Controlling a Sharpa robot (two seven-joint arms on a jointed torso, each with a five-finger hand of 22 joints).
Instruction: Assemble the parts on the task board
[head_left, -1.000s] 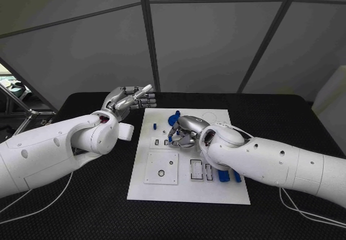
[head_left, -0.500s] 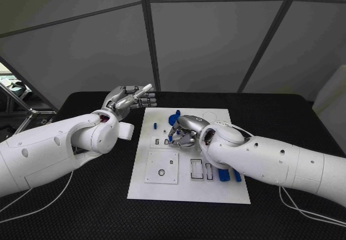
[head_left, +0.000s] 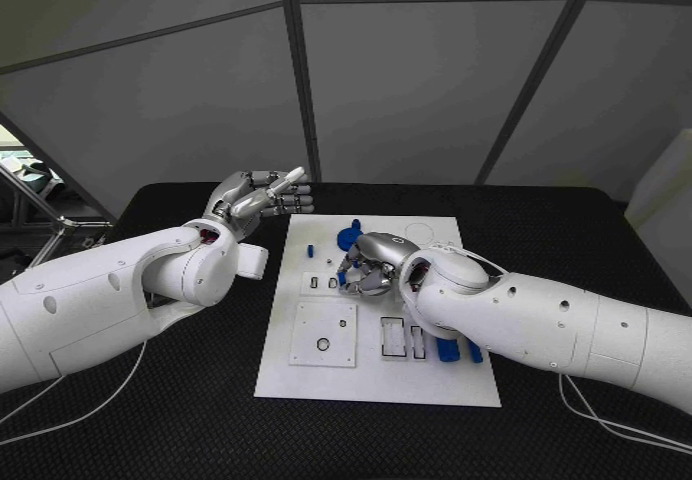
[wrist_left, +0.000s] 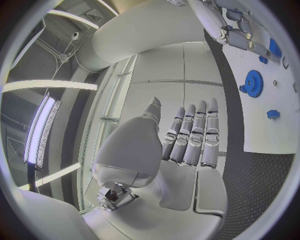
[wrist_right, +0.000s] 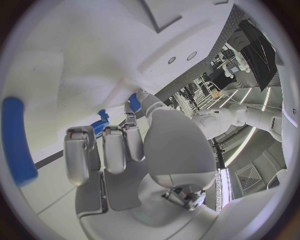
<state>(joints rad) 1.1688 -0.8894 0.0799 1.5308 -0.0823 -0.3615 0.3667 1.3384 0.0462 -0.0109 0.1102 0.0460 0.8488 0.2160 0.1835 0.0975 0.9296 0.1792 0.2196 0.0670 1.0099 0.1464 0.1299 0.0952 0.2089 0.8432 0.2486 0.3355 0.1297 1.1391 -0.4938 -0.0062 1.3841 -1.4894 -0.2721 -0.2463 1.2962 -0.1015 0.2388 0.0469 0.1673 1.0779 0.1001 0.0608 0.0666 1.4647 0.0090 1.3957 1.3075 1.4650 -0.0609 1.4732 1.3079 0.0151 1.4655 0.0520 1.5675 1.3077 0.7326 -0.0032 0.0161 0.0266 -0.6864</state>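
Head view: black table (head_left: 173, 420), grey walls (head_left: 418, 90).

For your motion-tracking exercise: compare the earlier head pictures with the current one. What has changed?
Nothing visibly changed. The left hand stays raised beside the task board, holding nothing; the right hand stays low over the board's middle, and the blue parts lie where they were.

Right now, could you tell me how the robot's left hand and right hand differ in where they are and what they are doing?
The left hand is raised off the left edge of the task board, over the black table; the right hand is low over the board's middle.
The left hand holds nothing, fingers extended side by side; the right hand's fingers curl down among the small blue parts, though a grip cannot be made out.
Both are silver hands on white arms.
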